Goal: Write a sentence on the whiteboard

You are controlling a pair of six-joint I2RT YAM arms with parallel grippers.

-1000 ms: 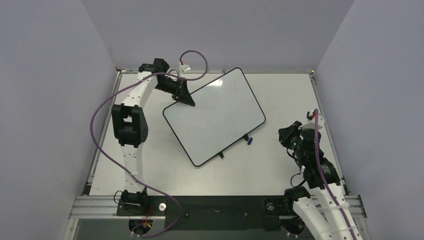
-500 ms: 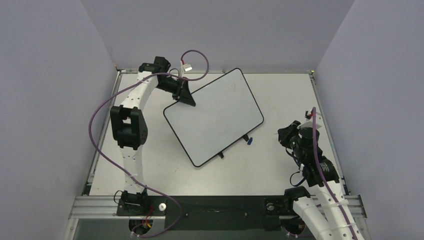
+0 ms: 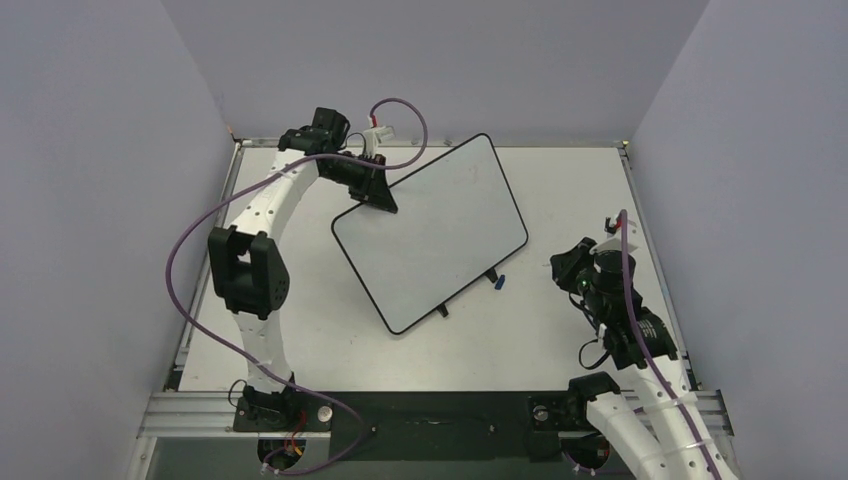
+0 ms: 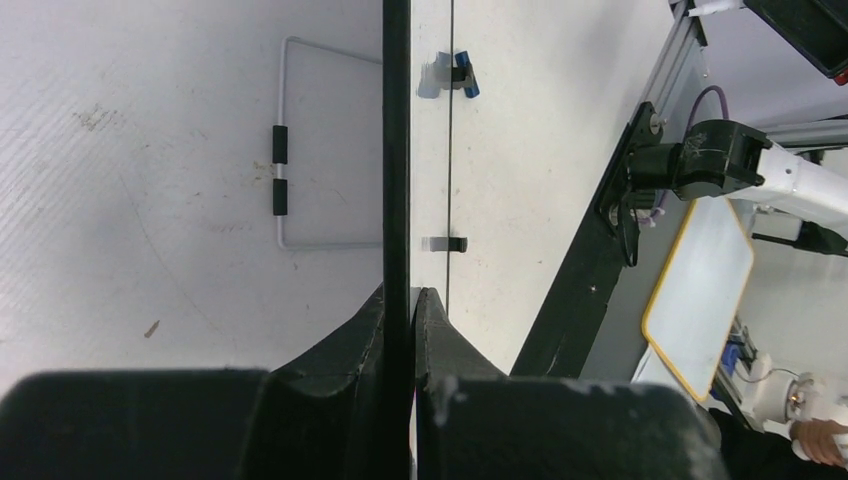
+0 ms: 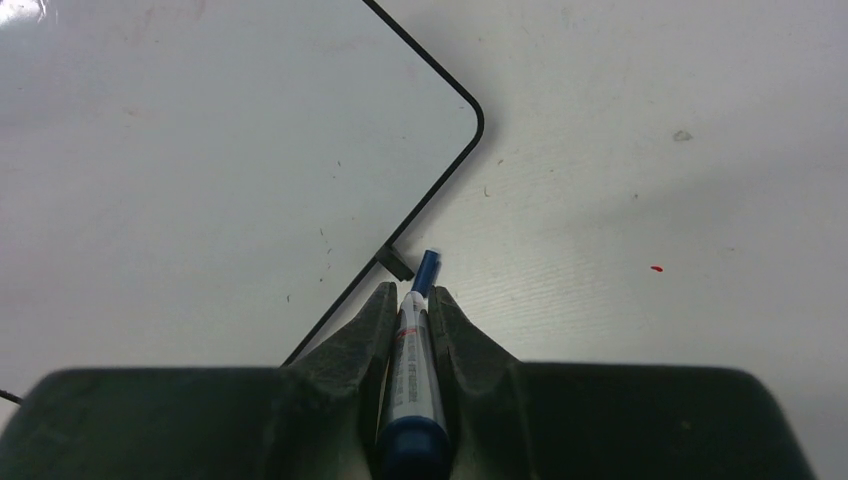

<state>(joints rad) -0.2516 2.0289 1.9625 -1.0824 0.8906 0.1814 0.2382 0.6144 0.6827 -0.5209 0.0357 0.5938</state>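
1. Whiteboard: it lies slantwise in the middle of the counter, with one rounded corner toward the back wall and another toward the arm bases. From the right wrist I see its face as plain white with a few faint specks.
2. Black rim: from the left wrist I see it edge-on as a thin dark line. Two small black feet stick out along the near-right edge. The board is tipped up.
3. Left fingers: they are clenched on the board's far-left edge, one finger pressed on each side of the rim.
4. Right fingers: they sit over the counter near the board's right corner, apart from the board. They are clamped on a marker, a white barrel with a blue back end, whose tip aims at the counter just beside a foot on the board's edge.
5. Small blue piece: it rests on the counter just beside the near-right edge, close to one foot.
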